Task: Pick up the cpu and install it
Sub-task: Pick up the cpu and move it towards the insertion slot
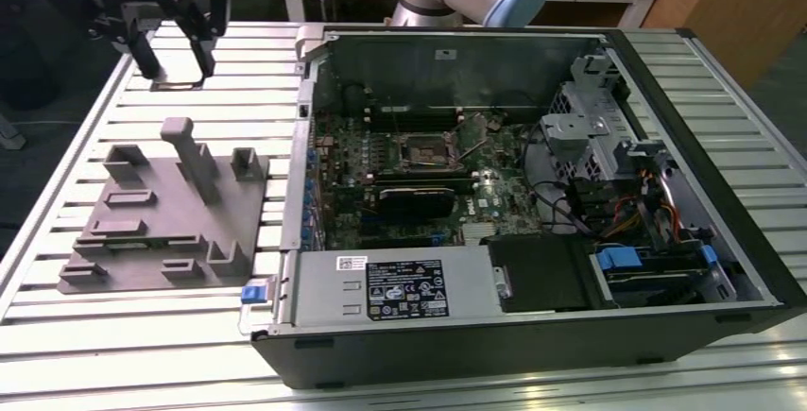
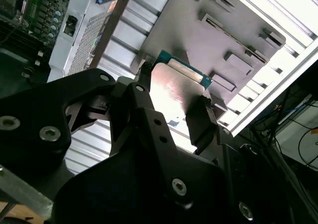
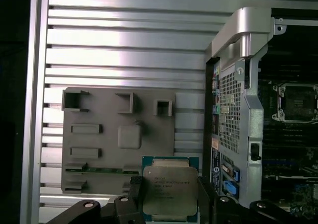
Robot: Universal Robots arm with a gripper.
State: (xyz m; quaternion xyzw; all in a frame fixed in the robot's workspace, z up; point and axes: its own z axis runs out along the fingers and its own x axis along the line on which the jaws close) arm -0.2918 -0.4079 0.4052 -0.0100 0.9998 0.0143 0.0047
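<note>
The cpu is a flat square chip with a silver top and green rim, held level between my gripper's black fingers. In the second wrist view the cpu shows clamped at two opposite edges by the gripper. In the exterior view the gripper hangs over the slatted table at the far left, beyond the grey tray and left of the open computer case. The empty square socket sits on the motherboard inside the case; the first wrist view also shows the socket.
The grey moulded tray with upright blocks lies below the gripper. The case's metal rear wall stands between the gripper and the motherboard. A black heatsink, drive cages and cables crowd the case interior.
</note>
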